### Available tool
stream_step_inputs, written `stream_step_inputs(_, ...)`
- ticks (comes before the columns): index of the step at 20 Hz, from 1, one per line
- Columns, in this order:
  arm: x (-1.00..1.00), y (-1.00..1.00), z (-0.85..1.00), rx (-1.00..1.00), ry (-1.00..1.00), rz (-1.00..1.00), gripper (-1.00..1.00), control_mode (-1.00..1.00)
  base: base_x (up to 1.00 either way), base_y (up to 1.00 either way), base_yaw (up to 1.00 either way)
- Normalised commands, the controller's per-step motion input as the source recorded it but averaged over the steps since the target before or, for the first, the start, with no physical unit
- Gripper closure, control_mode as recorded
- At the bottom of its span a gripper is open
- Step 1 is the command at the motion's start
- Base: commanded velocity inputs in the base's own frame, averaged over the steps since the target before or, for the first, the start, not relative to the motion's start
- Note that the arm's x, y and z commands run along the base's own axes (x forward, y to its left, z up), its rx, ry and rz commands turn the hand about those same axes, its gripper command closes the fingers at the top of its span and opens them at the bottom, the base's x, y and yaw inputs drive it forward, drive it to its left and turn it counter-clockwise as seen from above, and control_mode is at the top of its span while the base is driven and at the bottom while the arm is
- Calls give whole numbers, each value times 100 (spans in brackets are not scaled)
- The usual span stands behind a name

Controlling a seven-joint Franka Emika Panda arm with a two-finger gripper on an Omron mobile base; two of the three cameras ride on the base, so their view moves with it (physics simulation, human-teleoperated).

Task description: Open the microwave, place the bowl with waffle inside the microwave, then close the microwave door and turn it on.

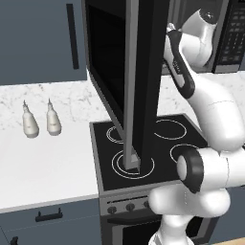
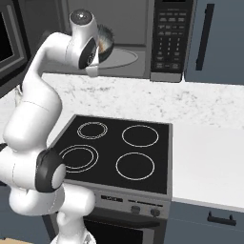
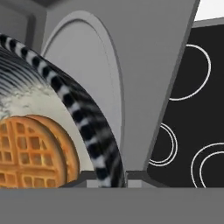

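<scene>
Bowl (image 3: pixel 83 113), with the waffle (image 3: pixel 35 151) lying in it, sits right at the gripper (image 3: pixel 111 180), whose fingers are pinched on its striped rim, held inside the open microwave (image 2: pixel 143 43) above the grey turntable (image 3: pixel 94 65), the microwave door (image 1: pixel 139 81) swung wide over the stovetop (image 2: pixel 119 152).

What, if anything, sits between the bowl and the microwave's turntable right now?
Nothing visible does. The microwave door is swung wide open, and the gripper, shut on the bowl, holds it with the waffle at the mouth of the microwave. The turntable beyond the bowl's rim looks bare.
</scene>
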Motion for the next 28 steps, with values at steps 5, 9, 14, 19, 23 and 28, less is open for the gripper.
stream_step_inputs(5,88,5,-8,0,3,0,100,-100,0,0,0)
stream_step_inputs(9,65,8,-3,0,14,0,100,-100,0,0,0)
stream_step_inputs(14,25,4,-5,0,6,0,100,-100,0,0,0)
stream_step_inputs(19,0,0,0,0,0,0,100,-100,0,0,0)
stream_step_inputs(23,0,0,0,0,0,0,-100,-100,0,0,0)
stream_step_inputs(28,0,0,-1,0,-2,0,-100,-100,0,0,0)
